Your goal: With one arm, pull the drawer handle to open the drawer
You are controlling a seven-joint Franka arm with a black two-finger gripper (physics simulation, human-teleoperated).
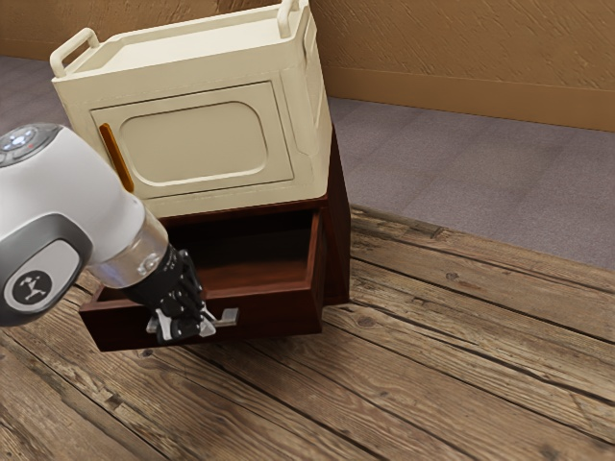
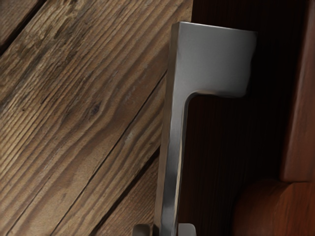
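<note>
Drawer [image 1: 288, 315] is open, pulled well out of the dark red-brown wooden cabinet [image 1: 338, 226]; its inside shows behind the front panel. Metal drawer handle [image 1: 229, 317] sits on the outer face of that panel, its bar running along it. Black gripper [image 1: 195, 329] is at the bar, between the handle's 2 ends. Fingers [image 2: 187, 229] are closed to abt the bar's thickness, 1 on each side w/ the bar pinched betw. them. In the wrist view, the bar runs from the fingertips to 1 squared end bracket, nr the drawer front.

On top of the cabinet: cream box [image 1: 308, 178] w/ 2 raised end grips, plus a front door panel [image 1: 197, 144] w/ an orange-brown strip [image 1: 116, 157] nr its edge on the exterior view's left. Plank floor [image 1: 452, 384] below, grey-purple carpet [image 1: 461, 178] behind, then brown wall [image 1: 471, 43].
</note>
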